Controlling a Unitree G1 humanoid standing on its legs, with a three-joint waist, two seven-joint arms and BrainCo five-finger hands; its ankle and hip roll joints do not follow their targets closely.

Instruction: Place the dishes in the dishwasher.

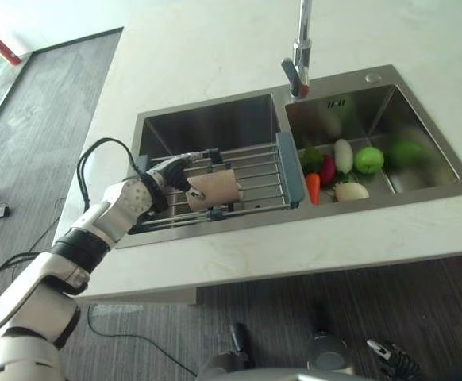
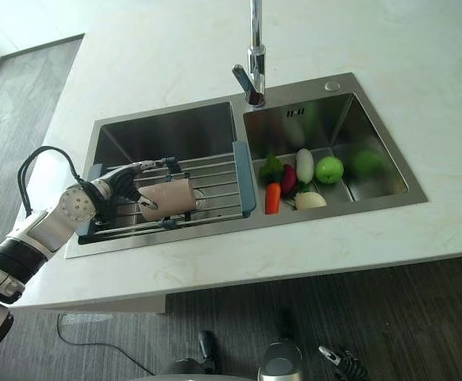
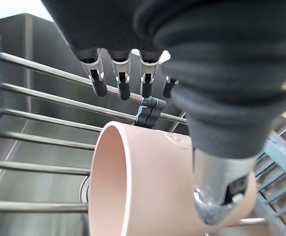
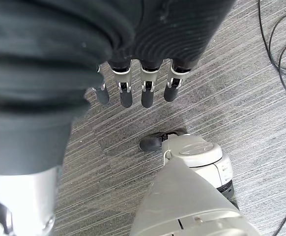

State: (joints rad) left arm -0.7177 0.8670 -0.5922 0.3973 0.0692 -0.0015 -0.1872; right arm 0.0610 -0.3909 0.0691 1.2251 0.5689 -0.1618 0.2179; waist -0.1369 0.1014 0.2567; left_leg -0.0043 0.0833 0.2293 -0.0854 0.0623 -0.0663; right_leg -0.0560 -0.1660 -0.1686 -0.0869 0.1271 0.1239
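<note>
The pink cup (image 1: 213, 189) lies on its side on the wire rack (image 1: 255, 178) across the left basin of the sink (image 1: 421, 190), set in the white worktop (image 1: 215, 48). The left hand (image 1: 171, 171) is over it with fingers (image 3: 122, 83) straight and spread and the thumb (image 3: 216, 196) against the cup's wall, not clasped round it; the right hand (image 4: 133, 88) hangs relaxed above the floor (image 4: 261, 98). Nothing looks loaded yet: the cup still needs a firm grasp, and no dishwasher can be made out here.
</note>
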